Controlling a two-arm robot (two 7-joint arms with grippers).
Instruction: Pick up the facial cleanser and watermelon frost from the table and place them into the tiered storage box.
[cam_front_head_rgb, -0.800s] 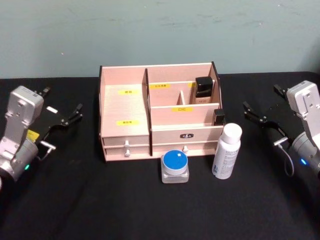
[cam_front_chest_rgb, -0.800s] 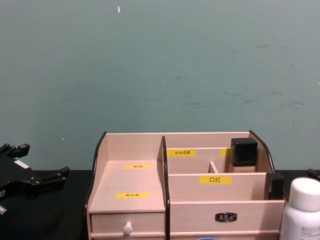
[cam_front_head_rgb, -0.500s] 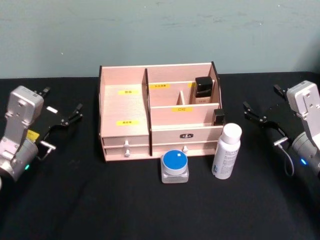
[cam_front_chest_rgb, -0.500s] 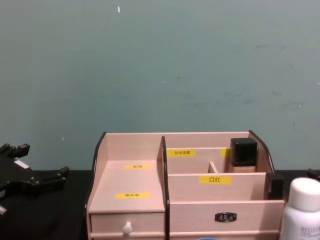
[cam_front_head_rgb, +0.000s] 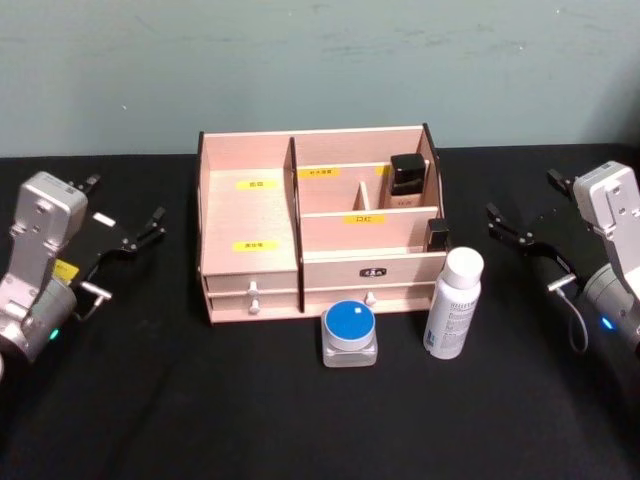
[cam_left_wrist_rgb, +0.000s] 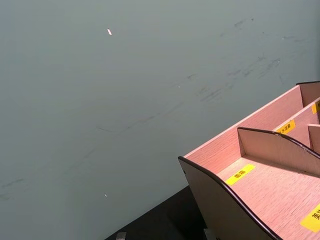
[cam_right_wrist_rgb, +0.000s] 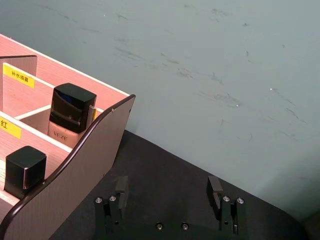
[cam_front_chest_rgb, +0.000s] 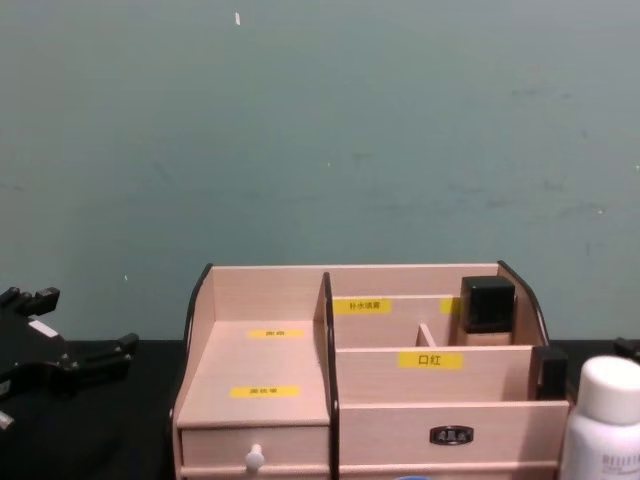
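Observation:
The tiered storage box (cam_front_head_rgb: 247, 152) stands at the table's middle back, also in the chest view (cam_front_chest_rgb: 268, 296). A white bottle with a white cap (cam_front_head_rgb: 453, 303), which I take for the facial cleanser, stands upright at the box's front right corner and shows at the chest view's edge (cam_front_chest_rgb: 605, 415). A small clear jar with a blue lid (cam_front_head_rgb: 350, 333), probably the watermelon frost, sits just before the drawers. My left gripper (cam_front_head_rgb: 125, 200) rests open at the far left, well apart from the box. My right gripper (cam_front_head_rgb: 522, 196) rests open at the far right, its fingers (cam_right_wrist_rgb: 215, 187) spread with nothing between them.
Two black-capped bottles (cam_front_head_rgb: 406, 181) (cam_front_head_rgb: 436, 234) stand in the box's right compartments. A black cloth (cam_front_head_rgb: 200, 420) covers the table, with bare room in front and at both sides. A teal wall (cam_front_head_rgb: 320, 60) rises behind the table.

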